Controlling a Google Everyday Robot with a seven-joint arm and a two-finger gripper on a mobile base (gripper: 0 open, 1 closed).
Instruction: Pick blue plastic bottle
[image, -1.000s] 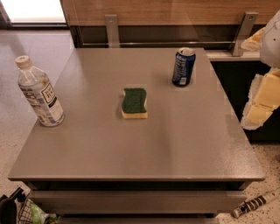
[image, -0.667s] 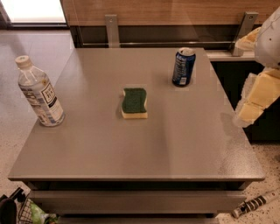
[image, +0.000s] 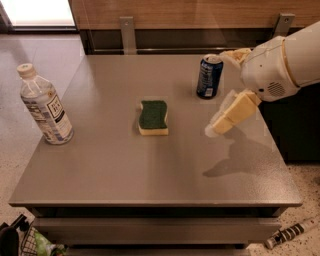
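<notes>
Hand (image: 225, 91) spread beside can (image: 209, 76), sponge (image: 153, 117) between it and bottle (image: 45, 107).

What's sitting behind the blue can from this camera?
Only the table's back edge and the dark wall strip. The open gripper hangs just right of the can, one finger by its rim. The can hides the tabletop directly behind it.

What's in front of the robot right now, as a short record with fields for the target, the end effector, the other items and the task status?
target: blue plastic bottle, upright, cap on, near the left edge of the table
end effector: open, above the table's right side, close to the soda can, far from the bottle
other items: soda can, dark blue, upright, back right; sponge, green on yellow, mid-table
task status: bottle not yet grasped
</notes>
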